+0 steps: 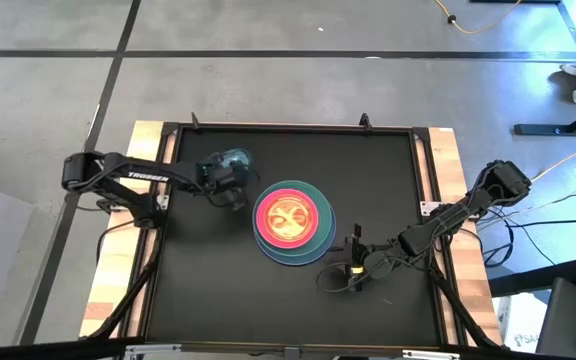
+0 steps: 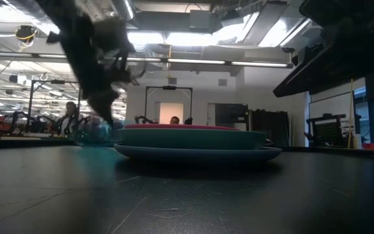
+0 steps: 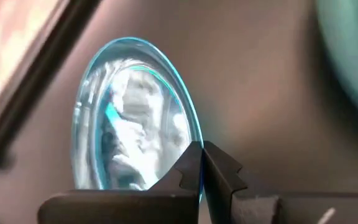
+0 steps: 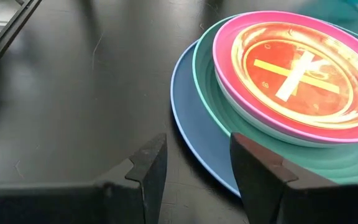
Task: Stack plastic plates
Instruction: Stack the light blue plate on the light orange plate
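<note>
Nearest, the right gripper (image 1: 356, 268) waits with fingers apart beside the stack of round plastic plates (image 1: 294, 222): blue, teal, pink, with orange on top. Farther left, the left gripper (image 3: 202, 163) pinches the rim of a small translucent blue plastic dish (image 3: 132, 115). Held by so thin an edge, the dish could slip or tilt out during the carry.

I have the left arm reaching in from the table's left edge, its forearm running nearly straight across toward the middle. The left gripper (image 3: 202, 163) sits left of the mat's centre, fingers pinched together on the rim of the translucent blue dish (image 3: 132, 118). My right arm comes in from the right edge, bent at the elbow and angled toward the near side. The right gripper (image 4: 194, 163) hangs low over the mat, fingers spread apart and holding nothing.
</note>
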